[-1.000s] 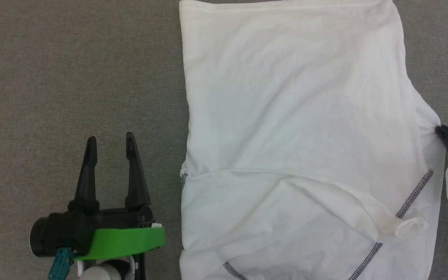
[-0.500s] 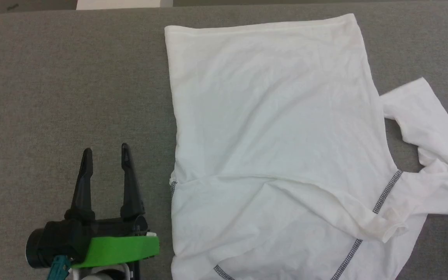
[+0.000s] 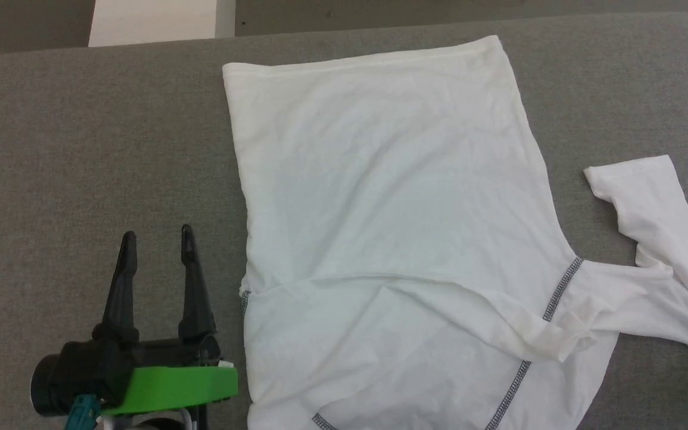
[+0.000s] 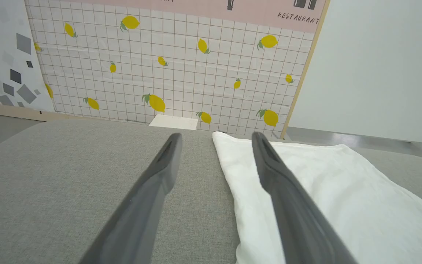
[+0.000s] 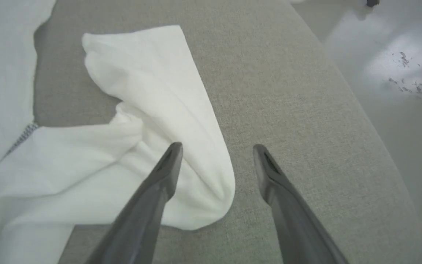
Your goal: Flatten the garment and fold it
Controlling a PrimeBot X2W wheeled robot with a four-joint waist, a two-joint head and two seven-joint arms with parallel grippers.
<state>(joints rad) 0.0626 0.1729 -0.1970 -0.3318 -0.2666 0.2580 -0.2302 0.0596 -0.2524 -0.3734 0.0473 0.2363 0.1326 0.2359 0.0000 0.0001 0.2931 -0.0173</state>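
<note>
White garment (image 3: 392, 209) lies spread on the grey padded surface (image 3: 81, 149), hem toward the far edge. The body is mostly flat, with a long diagonal crease across the near part. Dark zigzag stitching (image 3: 562, 280) runs along the seam on its right side. One sleeve (image 3: 654, 227) sticks out to the right and is bent back on itself, cuff end pointing away from the robot. Left gripper (image 3: 154, 239) is over bare surface just beside the garment's left edge and clear of the cloth. Its fingers are apart with nothing between them. In the left wrist view the white edge runs away behind one finger. Right gripper (image 5: 216, 148) is at the sleeve's outer bend, fingers spread wide and holding nothing. One finger is over the rounded fold of the sleeve, the other over bare surface. Cannot tell whether that finger touches the cloth. A white box (image 3: 153, 21) sits beyond the far edge of the surface, well apart from the garment.
</note>
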